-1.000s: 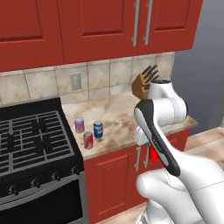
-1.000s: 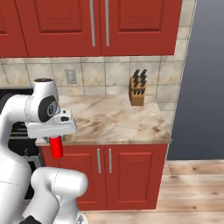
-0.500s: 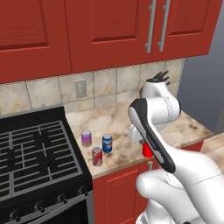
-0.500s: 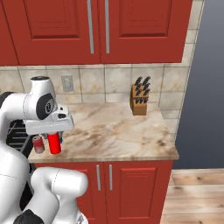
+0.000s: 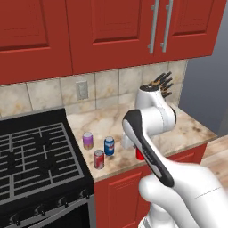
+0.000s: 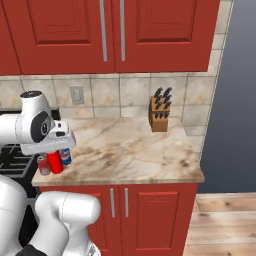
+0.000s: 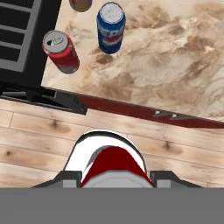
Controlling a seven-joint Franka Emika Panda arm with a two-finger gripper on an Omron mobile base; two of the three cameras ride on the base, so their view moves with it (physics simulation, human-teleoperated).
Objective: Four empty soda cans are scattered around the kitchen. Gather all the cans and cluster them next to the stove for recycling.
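Claw: gripper [image 6: 56,159] clenched on the bright red can [image 6: 55,162], which hangs upright beneath it; in the hand view the can's red top [image 7: 111,151] sits between the finger tips.
Carried can, position: over the front edge of the counter [image 6: 135,150], judged not yet set down.
Cluster ahead of the claw: dark red can [image 7: 61,51] and blue can [image 7: 110,27] stand upright just beyond the claw on the marble; purple can [image 5: 88,140] stands farther back, toward the wall.
Cluster, reason for placement: the three stand close together by the stove [image 5: 31,164], judged to be the gathering spot, so the fourth belongs beside them.
Free space: bare marble beside the blue can, on the side away from the stove, looks the likeliest landing place.
Far from the claw: knife block [image 6: 159,114] against the tiled wall, well apart.
Risk: a low approach could knock the dark red can, nearest the counter edge.
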